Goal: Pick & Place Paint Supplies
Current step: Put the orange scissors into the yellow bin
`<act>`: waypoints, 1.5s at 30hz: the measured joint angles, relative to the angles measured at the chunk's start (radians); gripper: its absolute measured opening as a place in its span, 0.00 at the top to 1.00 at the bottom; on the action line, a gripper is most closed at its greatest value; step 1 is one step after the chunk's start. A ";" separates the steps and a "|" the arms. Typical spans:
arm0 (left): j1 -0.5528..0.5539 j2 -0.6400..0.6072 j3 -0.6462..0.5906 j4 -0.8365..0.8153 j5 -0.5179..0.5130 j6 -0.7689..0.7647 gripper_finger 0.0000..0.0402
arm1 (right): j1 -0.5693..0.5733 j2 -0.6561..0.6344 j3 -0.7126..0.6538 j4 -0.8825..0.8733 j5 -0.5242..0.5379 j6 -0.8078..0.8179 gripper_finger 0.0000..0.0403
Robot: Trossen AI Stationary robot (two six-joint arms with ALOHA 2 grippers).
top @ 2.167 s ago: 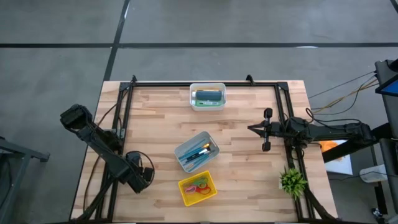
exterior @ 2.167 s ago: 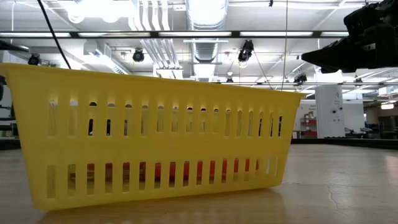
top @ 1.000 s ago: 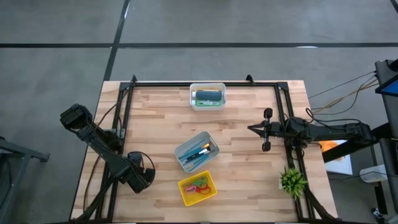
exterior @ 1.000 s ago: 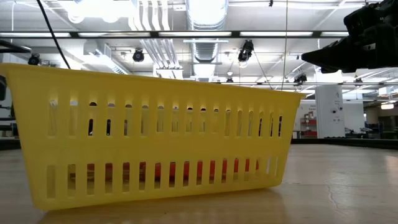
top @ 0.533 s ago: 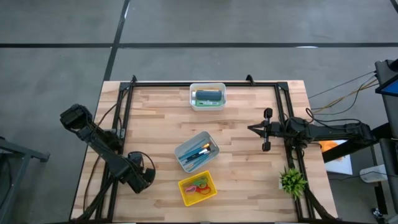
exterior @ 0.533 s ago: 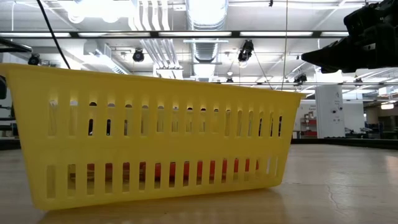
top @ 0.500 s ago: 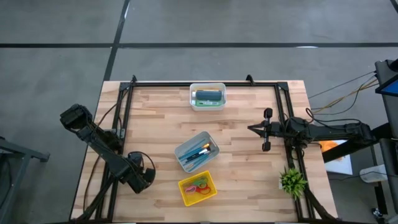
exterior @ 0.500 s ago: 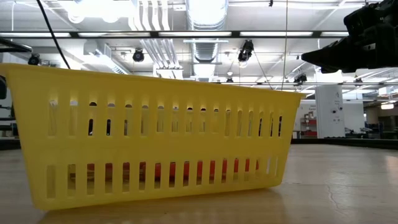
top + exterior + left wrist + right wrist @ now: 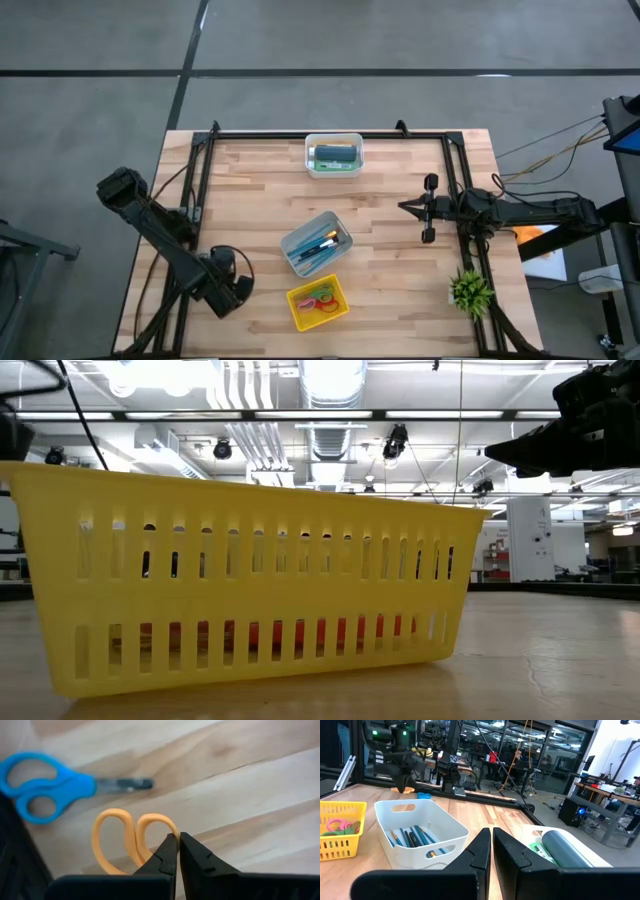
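The left gripper (image 9: 178,851) is low over the near-left part of the tabletop (image 9: 400,170), its fingers (image 9: 195,854) pinched together right at the loop of an orange-handled pair of scissors (image 9: 131,837). From the wrist view I cannot tell whether the loop is actually caught or the tips merely touch it. A blue-handled pair of scissors (image 9: 47,787) lies just beyond, apart from the orange one.

The paint supplies look sorted already: the brushes (image 9: 318,245) lie in the white bin (image 9: 296,240) at the middle of the tabletop, and a dark tube (image 9: 336,153) sits in the white tray (image 9: 311,170) at the far edge. The yellow basket (image 9: 300,317) near the front holds a few loop-handled things — scissors, probably.

The right gripper (image 9: 430,208) waits at the right side, fingers closed on nothing, pointing across toward the bins.

So the step in hand seems to be picking up the orange scissors. Next, I'd guess, comes a slow lift to test the hold — a thin handle can slip from closed tips — then a carry over to the yellow basket.
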 joint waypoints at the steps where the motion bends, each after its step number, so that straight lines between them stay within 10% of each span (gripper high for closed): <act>1: 0.000 0.000 0.014 -0.011 -0.024 0.017 0.98 | 0.000 0.000 0.000 0.000 0.000 0.000 0.96; 20: 0.011 0.000 0.192 0.081 -0.613 0.601 0.98 | 0.000 0.000 0.000 0.000 0.000 0.000 0.96; 45: 0.190 0.000 0.204 0.739 -0.381 1.518 0.98 | 0.000 0.000 0.000 0.000 0.000 0.000 0.96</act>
